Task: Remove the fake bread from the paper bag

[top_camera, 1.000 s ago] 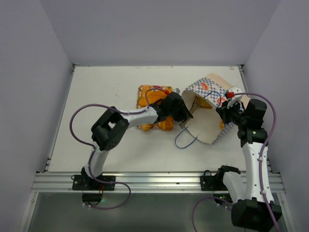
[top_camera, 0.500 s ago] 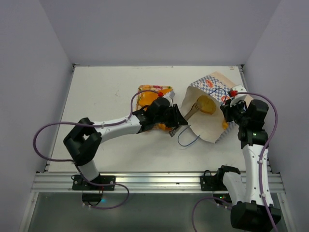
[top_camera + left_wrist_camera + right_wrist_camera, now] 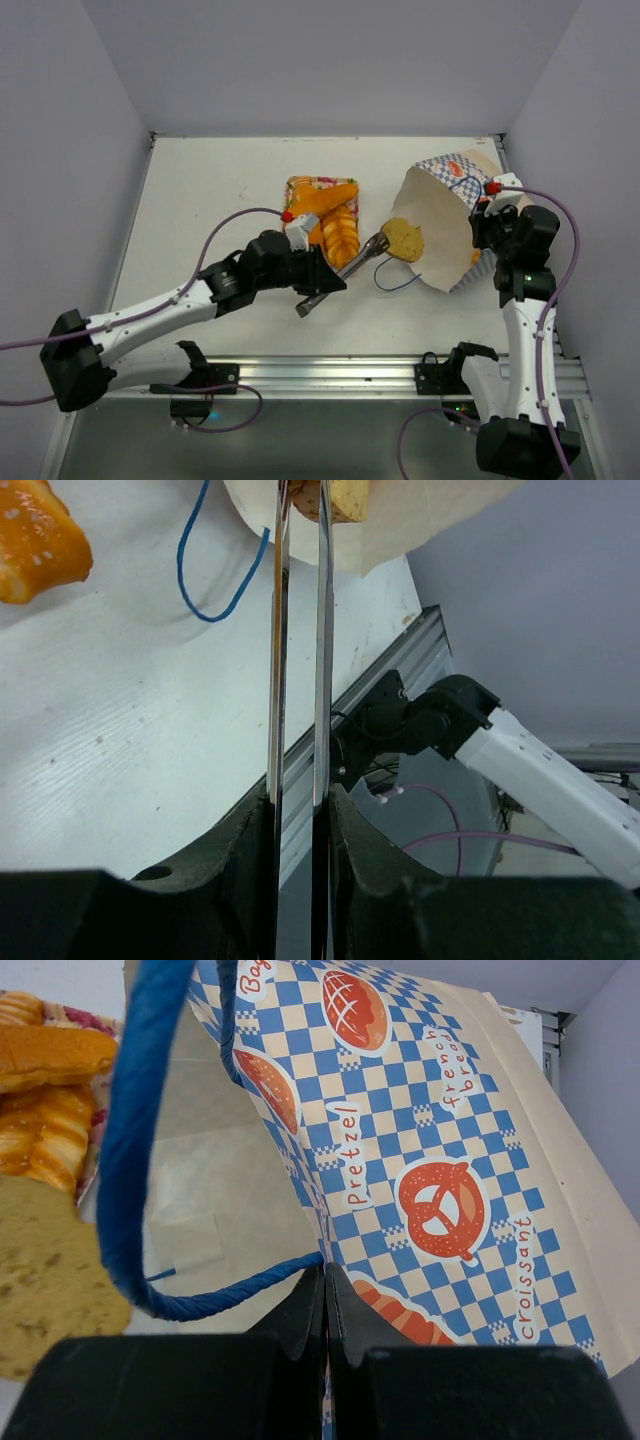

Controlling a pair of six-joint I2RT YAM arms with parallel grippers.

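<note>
The paper bag (image 3: 445,215) lies on its side at the right, mouth facing left. My right gripper (image 3: 487,215) is shut on the bag's rim (image 3: 440,1140), next to a blue cord handle (image 3: 130,1160). My left gripper (image 3: 318,288) is shut on metal tongs (image 3: 345,268), and their tips pinch a brown-crusted bread slice (image 3: 404,239) at the bag's mouth. In the left wrist view the tongs (image 3: 298,630) run straight up to the slice (image 3: 335,495). The slice (image 3: 45,1280) also shows in the right wrist view. The inside of the bag is partly in view.
A pink-flowered tray (image 3: 320,183) left of the bag holds several orange pastries (image 3: 335,225); they also show in the right wrist view (image 3: 50,1090). The bag's other blue handle (image 3: 392,284) lies on the table below the slice. Walls close in at the left, back and right.
My left arm has pulled back toward the near left, drawing the tongs and slice from inside the bag to its mouth. The bag's mouth has shifted right and opened wider.
</note>
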